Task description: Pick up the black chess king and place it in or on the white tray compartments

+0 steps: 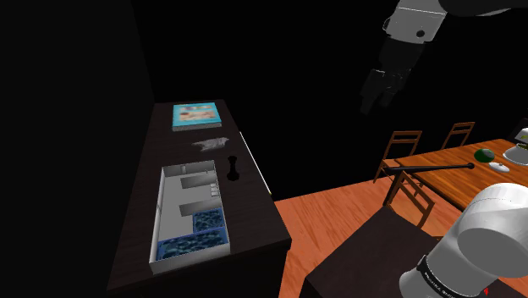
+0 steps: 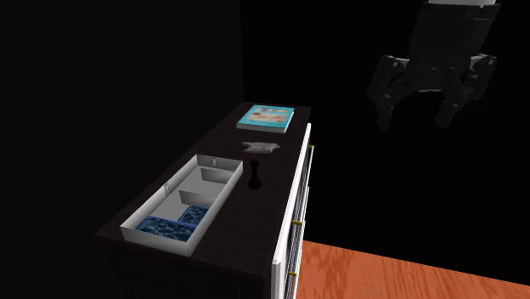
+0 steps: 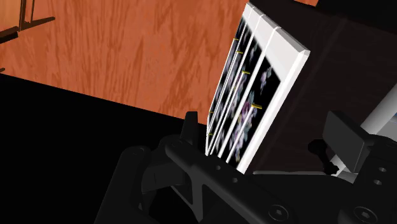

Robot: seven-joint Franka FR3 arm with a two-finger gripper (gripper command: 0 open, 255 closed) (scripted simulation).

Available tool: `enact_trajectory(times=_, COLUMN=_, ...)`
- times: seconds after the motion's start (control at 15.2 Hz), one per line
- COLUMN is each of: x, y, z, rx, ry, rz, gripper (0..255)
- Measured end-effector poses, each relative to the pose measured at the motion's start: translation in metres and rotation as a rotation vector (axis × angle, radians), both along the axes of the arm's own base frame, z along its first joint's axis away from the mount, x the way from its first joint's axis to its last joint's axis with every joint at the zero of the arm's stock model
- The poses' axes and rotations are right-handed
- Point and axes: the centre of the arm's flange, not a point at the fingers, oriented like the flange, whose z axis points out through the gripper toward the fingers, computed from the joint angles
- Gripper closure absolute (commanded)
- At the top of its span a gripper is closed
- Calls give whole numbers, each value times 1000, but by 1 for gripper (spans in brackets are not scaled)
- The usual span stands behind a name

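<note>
Shoulder view first: one dark cabinet (image 1: 250, 203) runs from near to far, and four things lie on its top. One white tray (image 1: 157, 222) sits toward the near end, split into several compartments. The two nearest are floored in a mottled blue (the others are plain white or grey). One black chess king (image 1: 233, 167) stands upright on the bare cabinet top. It is just beside the tray's far end, on the shoulder view's right, outside every compartment. Just beyond it lies one crumpled grey lump (image 1: 210, 142), and at the far end one flat teal book (image 1: 196, 116). The book's cover carries coloured marks too blurred to read as words.

One gripper (image 2: 415, 117) hangs high against the black area, well apart from the king and off to the second exterior view's right of the cabinet. Its two fingers (image 2: 384, 110) are spread wide with nothing between them. The wrist view looks past them at the cabinet's white-edged drawer fronts (image 3: 254, 95), four as far as I can count, with small gold handles. An orange wooden floor (image 3: 127, 57) lies beyond.

On the shoulder view's right stands one wooden table (image 1: 440, 179) with two chair backs (image 1: 404, 135) at its far side and one green round thing (image 1: 484, 154) on top
</note>
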Motion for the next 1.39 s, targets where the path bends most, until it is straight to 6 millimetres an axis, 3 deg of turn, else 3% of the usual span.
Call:
enact_trajectory(times=0.26, x=20, y=14, z=-13, rx=2, ry=7, rz=-4, gripper=0)
enact_trajectory(times=1.39, x=188, y=125, z=-122, rx=21, ry=56, rz=-40, gripper=0)
